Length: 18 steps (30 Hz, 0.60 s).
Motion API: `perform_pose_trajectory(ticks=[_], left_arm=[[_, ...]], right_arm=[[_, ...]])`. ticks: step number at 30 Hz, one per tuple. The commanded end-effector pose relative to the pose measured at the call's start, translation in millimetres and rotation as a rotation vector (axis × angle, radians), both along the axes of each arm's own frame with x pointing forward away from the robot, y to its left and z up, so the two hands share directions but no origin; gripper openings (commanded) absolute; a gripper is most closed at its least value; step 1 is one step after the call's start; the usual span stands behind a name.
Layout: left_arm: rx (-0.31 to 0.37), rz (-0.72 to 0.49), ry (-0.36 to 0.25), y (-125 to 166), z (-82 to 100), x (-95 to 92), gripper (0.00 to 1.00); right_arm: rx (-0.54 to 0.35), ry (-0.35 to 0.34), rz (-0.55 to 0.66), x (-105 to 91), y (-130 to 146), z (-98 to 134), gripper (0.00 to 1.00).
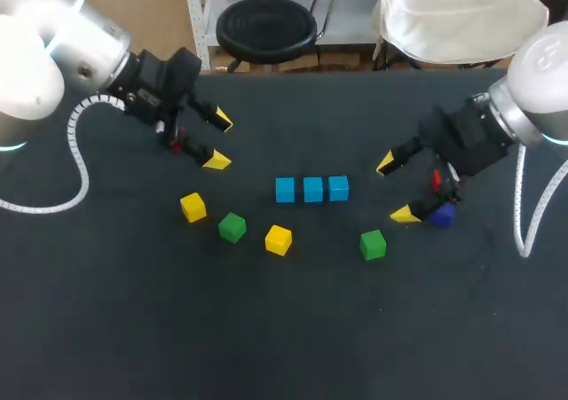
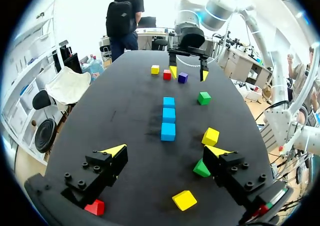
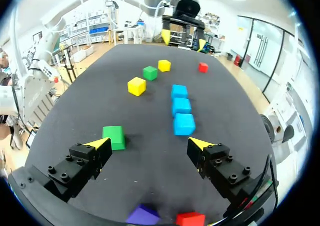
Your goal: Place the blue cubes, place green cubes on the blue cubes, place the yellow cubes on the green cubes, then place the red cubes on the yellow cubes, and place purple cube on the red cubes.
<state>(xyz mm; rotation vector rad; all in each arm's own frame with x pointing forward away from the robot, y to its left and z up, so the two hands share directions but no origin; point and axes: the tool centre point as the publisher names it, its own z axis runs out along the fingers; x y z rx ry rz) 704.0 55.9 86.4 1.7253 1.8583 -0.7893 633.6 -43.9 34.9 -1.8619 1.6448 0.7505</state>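
Observation:
Three blue cubes (image 1: pixel 312 189) lie in a row at the table's middle, also ahead of my left gripper (image 2: pixel 169 115) and my right gripper (image 3: pixel 181 106). Two yellow cubes (image 1: pixel 193 207) (image 1: pixel 278 239) and two green cubes (image 1: pixel 232 227) (image 1: pixel 373 244) lie loose nearer the front. One red cube (image 1: pixel 177 145) sits under my left gripper (image 1: pixel 220 140), which hangs open and empty. My right gripper (image 1: pixel 396 187) is open and empty too, with a red cube (image 1: pixel 436 180) and the purple cube (image 1: pixel 441 214) just behind its fingers. A third yellow cube (image 2: pixel 155 69) shows beside the right gripper (image 2: pixel 188 73).
The black table (image 1: pixel 293 329) has bare room along its front half. White cables (image 1: pixel 80 165) loop from the left arm onto the table, and another (image 1: pixel 524 214) hangs from the right arm.

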Motion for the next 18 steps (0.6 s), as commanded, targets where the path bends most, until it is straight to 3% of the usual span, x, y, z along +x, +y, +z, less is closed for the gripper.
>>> perform_pose_trajectory(ticks=[1,10,18], left_arm=[[0.001,-0.001,0.0,0,0.0,0.1,1.0],[0.001,-0.001,0.0,0,0.0,0.1,1.0],[0.001,-0.001,0.0,0,0.0,0.1,1.0]], right_arm=[[-0.021,0.015,0.023,-20.4,-3,10,1.0],[-0.016,0.027,0.038,-52.5,-16,19,1.0],[0.028,0.074,0.06,-74.5,-1,-9,1.0]])
